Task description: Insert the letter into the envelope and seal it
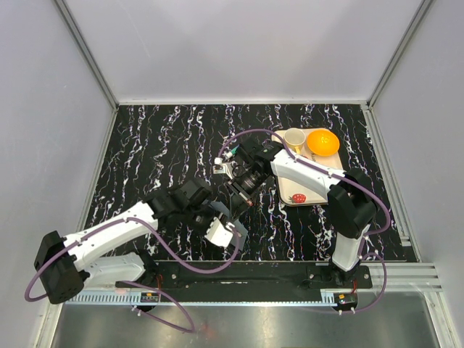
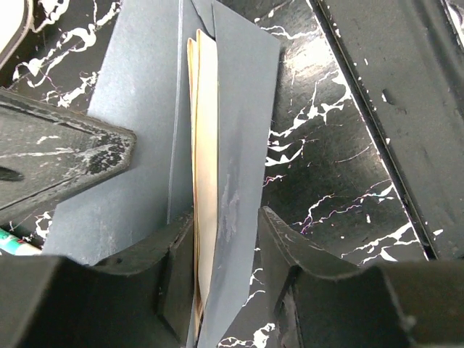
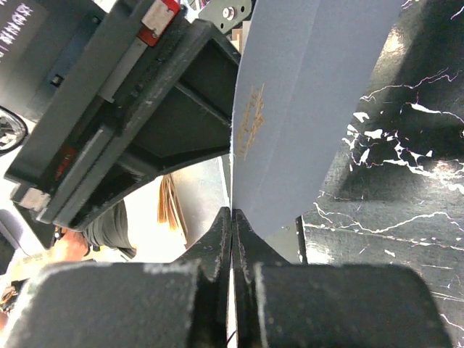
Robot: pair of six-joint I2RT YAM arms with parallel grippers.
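The left gripper (image 2: pixel 225 221) is well to the left of the strawberry-printed tray (image 1: pixel 313 190). Its fingers (image 2: pixel 177 268) stand spread, one on either side of the envelope's lower edge. They straddle the paper and do not clamp it.

The envelope (image 2: pixel 138 145) is left of the tray, between the two grippers, raised on edge above the marbled tabletop (image 1: pixel 159 145). It is matt slate-grey paper with flat panels and crisp folds, and the front panel has a pale scuffed patch. The letter (image 2: pixel 206 130), tan and creased, sits inside, with its edge showing between the two panels.

The right gripper (image 3: pixel 232 217) is nearer the tray, just off its left edge. Its fingers are pressed together, pinching a thin margin of the envelope, apparently the flap.

Handling assessment: both papers look light, thin and limp, likely to bow, crease or slide under a loose hold. The letter could slip out if the envelope's mouth is tipped downward. Hold the envelope at a folded edge or corner where the paper is doubled, and press the flap flat along its crease.
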